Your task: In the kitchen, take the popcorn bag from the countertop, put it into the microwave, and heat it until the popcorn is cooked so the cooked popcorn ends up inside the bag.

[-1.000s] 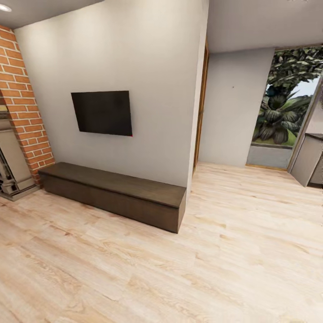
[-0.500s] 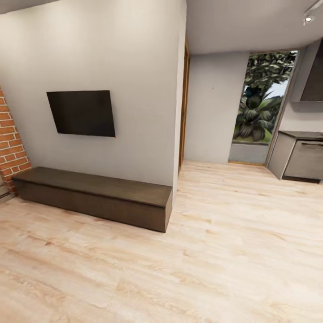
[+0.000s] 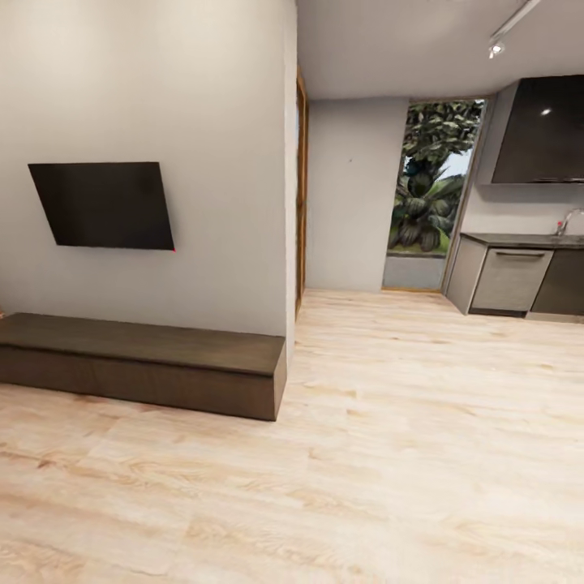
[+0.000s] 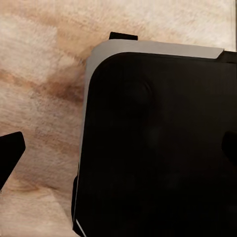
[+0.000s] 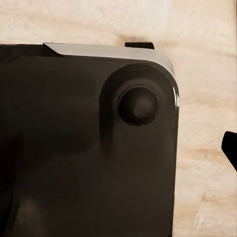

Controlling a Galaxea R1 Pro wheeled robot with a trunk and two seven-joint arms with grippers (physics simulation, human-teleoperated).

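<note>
I am out on the light wood floor (image 3: 422, 454) of a living space, and the kitchen (image 3: 527, 243) lies well beyond the end of the grey wall (image 3: 162, 122) — dark upper cabinet (image 3: 539, 130), a countertop (image 3: 519, 240) with a tap (image 3: 568, 221) at its far end, pale cabinet fronts (image 3: 509, 280) under it. On that wall hangs a black TV (image 3: 104, 204); a low dark wooden bench (image 3: 142, 363) runs along the wall's foot. Past the wall's end stands a wooden door frame (image 3: 301, 186), then a tall window (image 3: 430, 186) full of green plants.

My wrist cameras look down at the black base (image 4: 158, 148) with its grey rim over the floorboards; a round knob (image 5: 138, 105) sits on it. A dark tip shows at each picture's edge — whether my fingers are spread or closed I cannot tell. The countertop is too far off to make out a popcorn bag.
</note>
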